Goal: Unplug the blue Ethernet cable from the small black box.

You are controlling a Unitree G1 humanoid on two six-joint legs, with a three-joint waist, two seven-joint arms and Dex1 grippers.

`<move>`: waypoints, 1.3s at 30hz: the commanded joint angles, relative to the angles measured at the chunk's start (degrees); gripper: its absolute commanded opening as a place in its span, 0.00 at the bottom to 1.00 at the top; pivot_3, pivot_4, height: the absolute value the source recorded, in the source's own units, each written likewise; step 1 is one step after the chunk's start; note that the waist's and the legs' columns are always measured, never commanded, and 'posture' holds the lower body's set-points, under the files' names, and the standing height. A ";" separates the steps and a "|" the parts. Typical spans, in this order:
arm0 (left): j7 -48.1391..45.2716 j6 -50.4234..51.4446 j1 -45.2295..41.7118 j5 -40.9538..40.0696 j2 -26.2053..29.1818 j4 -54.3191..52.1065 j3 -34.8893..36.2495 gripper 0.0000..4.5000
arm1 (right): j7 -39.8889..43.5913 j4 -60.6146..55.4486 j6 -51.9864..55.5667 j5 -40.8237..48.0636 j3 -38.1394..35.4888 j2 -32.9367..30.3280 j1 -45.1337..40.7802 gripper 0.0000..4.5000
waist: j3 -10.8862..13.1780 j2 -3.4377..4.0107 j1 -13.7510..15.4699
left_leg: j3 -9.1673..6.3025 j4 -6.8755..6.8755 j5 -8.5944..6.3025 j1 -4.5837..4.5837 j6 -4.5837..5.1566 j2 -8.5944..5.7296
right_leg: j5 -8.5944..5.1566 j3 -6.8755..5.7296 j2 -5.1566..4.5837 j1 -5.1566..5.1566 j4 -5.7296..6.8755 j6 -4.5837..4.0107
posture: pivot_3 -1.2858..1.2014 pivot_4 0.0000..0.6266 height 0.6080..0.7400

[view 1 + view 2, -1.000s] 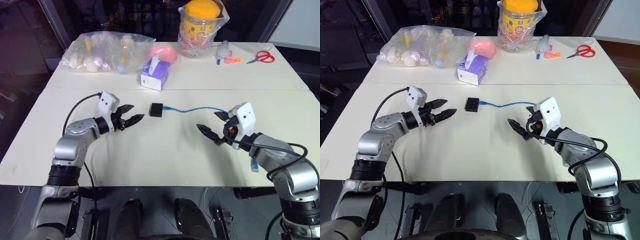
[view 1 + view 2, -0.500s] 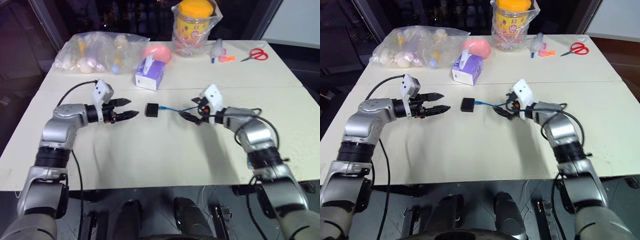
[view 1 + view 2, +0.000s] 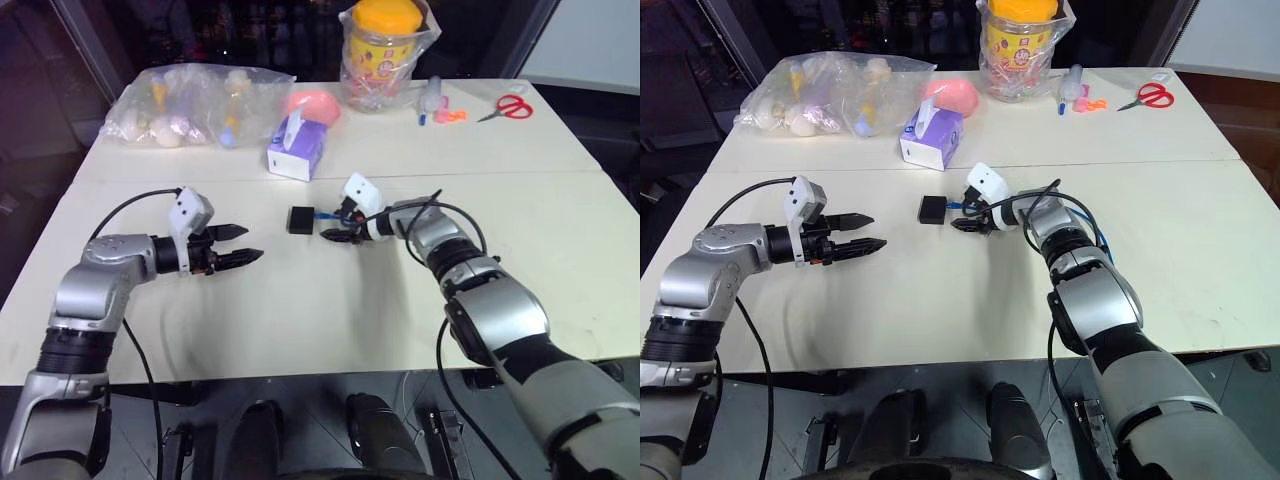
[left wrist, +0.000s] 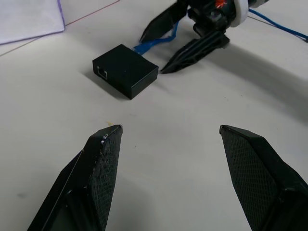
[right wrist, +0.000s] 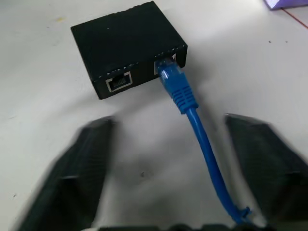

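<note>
right gripper [image 5: 168,159] has swung in, fingers wide astride blue Ethernet cable [image 5: 190,113] | still plugged into small black box [image 5: 126,44], frame centre | left gripper [image 3: 243,245] wide, empty

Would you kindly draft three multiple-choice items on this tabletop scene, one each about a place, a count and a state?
1. Where does the purple tissue box stand, seen from the robot?
A. Beyond the small black box
B. Beside the red scissors
C. At the near table edge

2. How many ports show on the small black box's side facing the right gripper?
A. One
B. Two
C. Four

3. What is the state of the blue Ethernet cable?
A. Lying loose, apart from the box
B. Plugged into the box
C. Held by the left gripper

Answers: 1 A, the tissue box sits farther up the table, past the black box. 2 B, the right wrist view shows one empty port and one filled. 3 B, the cable's plug sits in the port, between the right gripper's open fingers.
</note>
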 commanded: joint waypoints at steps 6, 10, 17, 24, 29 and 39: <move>1.56 -0.60 -1.72 -0.44 -0.88 0.48 0.88 0.75 | -3.91 0.84 -8.10 -7.18 0.86 -1.52 -1.75 0.01 | 0.00 0.00 -0.19 | 0.00 0.02 0.01 0.09 -0.02 -0.01 | -0.01 0.02 0.01 0.00 0.19 0.00 | 0.52 0.24 1.00; 1.05 -1.77 -5.09 -0.54 -2.43 5.99 1.18 0.75 | -6.88 -5.85 -20.82 -11.60 3.02 -5.86 0.40 0.01 | 0.00 0.00 -0.03 | -0.01 0.06 0.02 0.06 -0.03 -0.04 | -0.01 0.02 0.00 -0.01 0.20 0.00 | 0.52 0.24 1.00; -3.88 4.52 -14.30 -9.05 -8.30 16.43 4.92 0.75 | -10.38 -35.37 -29.23 -11.89 0.87 -14.23 12.64 0.01 | 0.00 -0.01 -0.28 | -0.03 0.01 0.02 0.00 -0.03 -0.06 | -0.04 0.02 -0.01 -0.06 0.18 0.06 | 0.52 0.24 1.00; -10.15 4.68 -26.99 -9.45 -15.15 33.33 4.34 0.75 | -9.53 -63.72 -14.67 -9.37 -3.31 -17.09 25.47 0.01 | 0.01 -0.02 0.33 | -0.06 0.20 0.02 0.03 -0.03 -0.08 | -0.05 0.02 0.02 -0.01 0.35 0.06 | 0.52 0.24 1.00; -14.37 0.30 -32.94 -5.90 -17.69 44.74 3.09 0.75 | -10.18 -71.34 -8.36 -9.14 -4.13 -17.17 27.80 0.01 | 0.00 -0.04 0.07 | -0.04 0.20 0.02 0.09 -0.03 -0.10 | -0.06 0.05 0.02 0.04 0.30 0.06 | 0.52 0.24 1.00; -19.26 -0.08 -36.73 -4.94 -18.54 50.74 5.00 0.11 | -10.51 -77.50 -2.88 -9.31 -4.12 -17.26 29.70 0.00 | 0.03 -0.09 0.03 | -0.05 0.14 0.02 -0.02 -0.03 -0.10 | -0.07 0.05 0.00 -0.06 0.28 0.08 | 0.52 0.24 1.00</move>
